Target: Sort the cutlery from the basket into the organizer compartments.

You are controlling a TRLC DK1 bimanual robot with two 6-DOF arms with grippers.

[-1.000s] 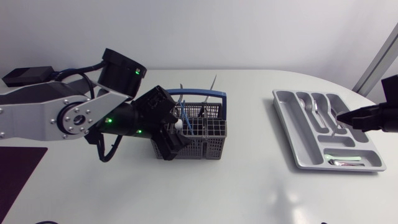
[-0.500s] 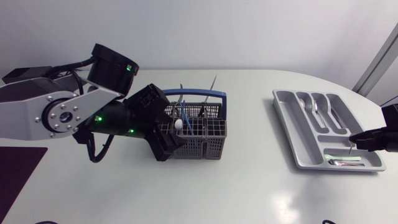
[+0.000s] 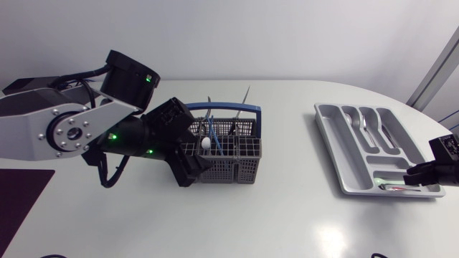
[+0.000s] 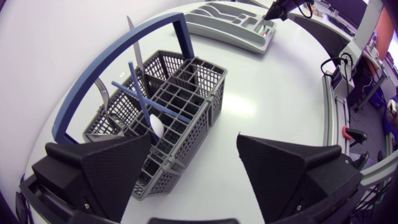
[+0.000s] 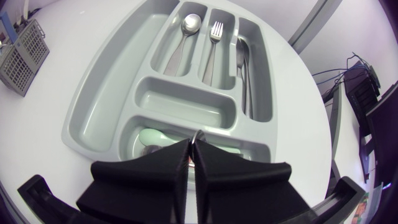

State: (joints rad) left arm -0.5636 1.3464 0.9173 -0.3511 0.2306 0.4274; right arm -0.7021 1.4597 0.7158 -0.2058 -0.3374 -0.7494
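Right gripper [image 5: 194,144] over organizer [image 5: 87,115] edge

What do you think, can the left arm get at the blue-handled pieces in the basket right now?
Probably yes. The left gripper hangs open at the near corner of the basket, and the blue-handled pieces stand up above the grid just ahead of it, with nothing covering them.

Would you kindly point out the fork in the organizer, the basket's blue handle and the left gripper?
fork [image 5: 213,46]: right wrist view, on its handle.
blue handle [image 3: 240,107]: head view, on its top bar.
left gripper [image 4: 194,143]: left wrist view, midway between its open fingertips.
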